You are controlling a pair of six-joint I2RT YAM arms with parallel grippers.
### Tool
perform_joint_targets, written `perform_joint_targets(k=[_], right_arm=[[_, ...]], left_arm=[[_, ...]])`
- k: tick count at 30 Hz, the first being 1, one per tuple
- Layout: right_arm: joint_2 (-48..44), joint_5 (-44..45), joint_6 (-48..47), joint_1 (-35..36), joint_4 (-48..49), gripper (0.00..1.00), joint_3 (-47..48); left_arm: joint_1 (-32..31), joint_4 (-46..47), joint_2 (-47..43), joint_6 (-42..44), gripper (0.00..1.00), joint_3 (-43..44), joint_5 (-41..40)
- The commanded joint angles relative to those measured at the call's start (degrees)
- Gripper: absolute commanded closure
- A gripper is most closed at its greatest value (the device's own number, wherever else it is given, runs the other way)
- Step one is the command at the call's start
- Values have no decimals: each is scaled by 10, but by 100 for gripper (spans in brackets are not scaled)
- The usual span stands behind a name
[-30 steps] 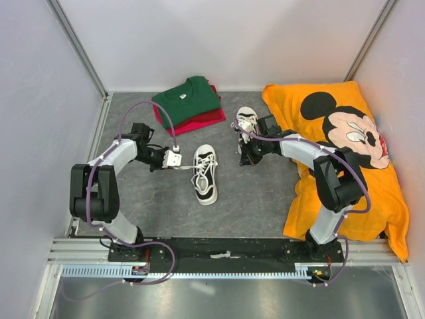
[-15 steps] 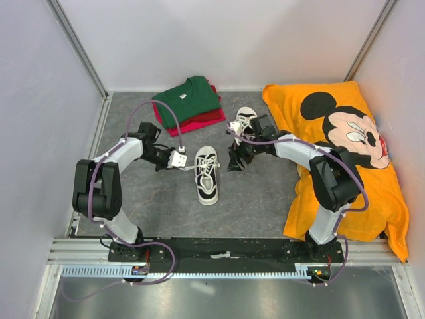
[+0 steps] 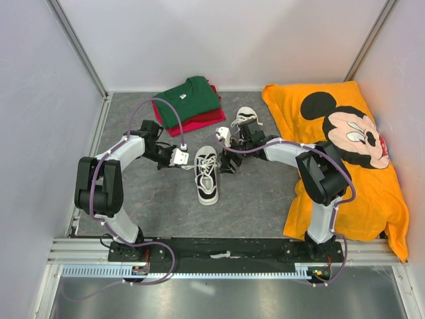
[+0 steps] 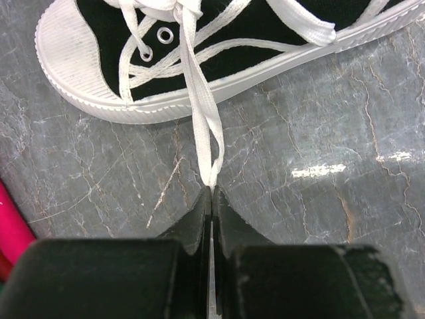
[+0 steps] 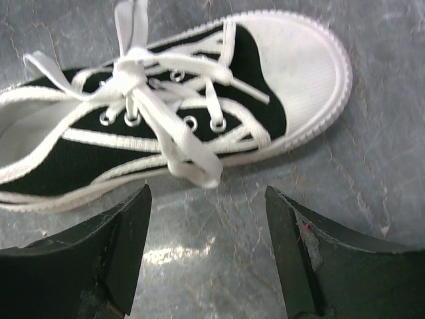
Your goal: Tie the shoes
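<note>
One shoe (image 3: pixel 207 178), black canvas with a white toe cap, lies mid-table with its toe pointing away from me. The other shoe (image 3: pixel 247 119) lies further back to the right. My left gripper (image 3: pixel 188 161) is just left of the near shoe, shut on a loop of its white lace (image 4: pixel 202 116), which runs taut from the eyelets into the gripper's closed tips (image 4: pixel 212 194). My right gripper (image 3: pixel 223 166) is at that shoe's right side, open, with nothing between its fingers. In the right wrist view a lace loop (image 5: pixel 189 163) hangs over the shoe's (image 5: pixel 262 116) side just ahead of the right gripper (image 5: pixel 207 199).
A folded green shirt (image 3: pixel 187 98) lies on a red one (image 3: pixel 202 120) at the back left. An orange Mickey Mouse blanket (image 3: pixel 345 159) covers the right side. White walls enclose the grey table (image 3: pixel 259 193).
My right gripper has opened and moved left from the far shoe to the near shoe's right side. The left gripper has shifted slightly right, still shut on the lace.
</note>
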Motion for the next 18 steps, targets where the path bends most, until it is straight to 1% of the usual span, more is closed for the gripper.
perform_joint_targets(k=[1,6,7,8,9,10,11,12,13,18], right_arm=[[18,-12,4,12,58,24,20],[22,-22,-18,20,40,28,25],[21,-22,-33,20,29,31,23],[20,-22,-39,21,27,39,23],[20,-21,-43,21,22,43,22],[16,-18,-47,21,16,50,21],[14,-16,-54,21,13,67,22],[9,-15,-57,21,9,79,21],[5,-15,-61,20,1,100,19],[-27,7,-84,11,-29,100,4]], left_arm=[[-3,13,5,-15,99,18,15],[-4,14,12,-21,98,27,14],[-4,15,14,-21,99,28,14],[-4,15,13,-20,98,29,15],[-4,15,13,-21,98,29,15],[-4,15,13,-21,98,29,14],[-4,14,13,-21,98,29,14],[-4,15,13,-22,98,29,13],[-4,14,11,-25,98,29,12],[0,15,0,-32,99,17,-2]])
